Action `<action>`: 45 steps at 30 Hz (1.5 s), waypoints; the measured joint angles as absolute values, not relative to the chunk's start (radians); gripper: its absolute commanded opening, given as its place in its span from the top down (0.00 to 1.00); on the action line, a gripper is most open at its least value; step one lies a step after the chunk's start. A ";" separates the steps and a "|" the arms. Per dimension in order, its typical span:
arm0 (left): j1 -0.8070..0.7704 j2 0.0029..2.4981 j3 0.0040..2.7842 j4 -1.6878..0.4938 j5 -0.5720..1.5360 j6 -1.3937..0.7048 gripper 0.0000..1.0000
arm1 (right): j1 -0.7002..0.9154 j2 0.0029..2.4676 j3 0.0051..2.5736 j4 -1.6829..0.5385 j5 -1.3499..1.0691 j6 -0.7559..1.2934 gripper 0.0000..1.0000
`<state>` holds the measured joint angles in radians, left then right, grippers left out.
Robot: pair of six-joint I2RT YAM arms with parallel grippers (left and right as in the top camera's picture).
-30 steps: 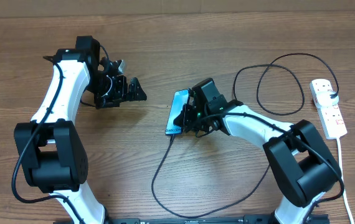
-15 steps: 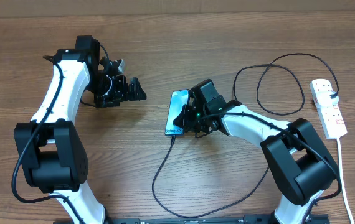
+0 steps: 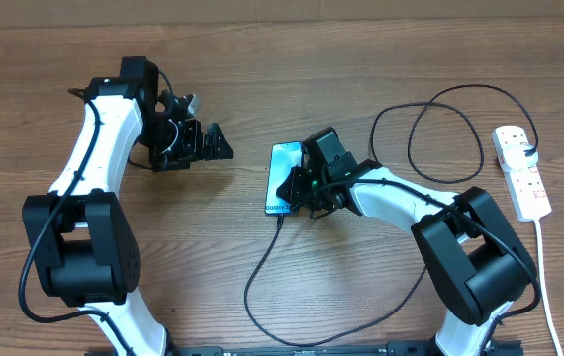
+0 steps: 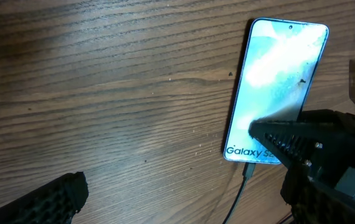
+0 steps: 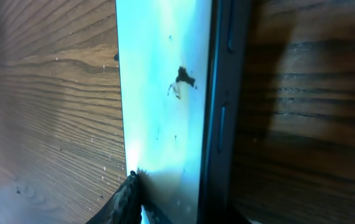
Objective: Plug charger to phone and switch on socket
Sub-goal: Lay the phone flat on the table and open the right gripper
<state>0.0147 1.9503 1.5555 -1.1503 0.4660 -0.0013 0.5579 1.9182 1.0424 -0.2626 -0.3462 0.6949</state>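
Handling: phone (image 3: 284,178) slim, stiff, slick glass; best gripped by long edges. charger (image 3: 248,285) limp, light. R tool (image 3: 297,188) at phone, clamp state unclear; L tool (image 3: 218,145) spread wide, empty.

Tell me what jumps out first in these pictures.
The phone, its teal screen bright, lies at the centre with the right gripper over its lower corner. The black charger trails from the phone's bottom end toward the near edge. At the far right lies the white socket, and the open left gripper hangs apart on the left.
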 measured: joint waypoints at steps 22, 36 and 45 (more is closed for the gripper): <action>0.015 1.950 1.555 -1.150 0.466 -0.001 0.00 | 0.559 1.918 1.044 -0.239 -0.298 0.690 0.63; 0.015 1.950 1.555 -1.150 0.466 -0.001 0.00 | 0.560 1.918 1.049 -0.234 -0.289 0.688 0.55; 0.015 1.950 1.555 -1.150 0.466 -0.001 0.00 | 0.563 1.916 1.058 -0.236 -0.288 0.684 0.45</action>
<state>0.0147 1.9503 1.5555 -1.1503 0.4660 -0.0013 0.5629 1.9160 1.0576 -0.2359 -0.2878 0.6838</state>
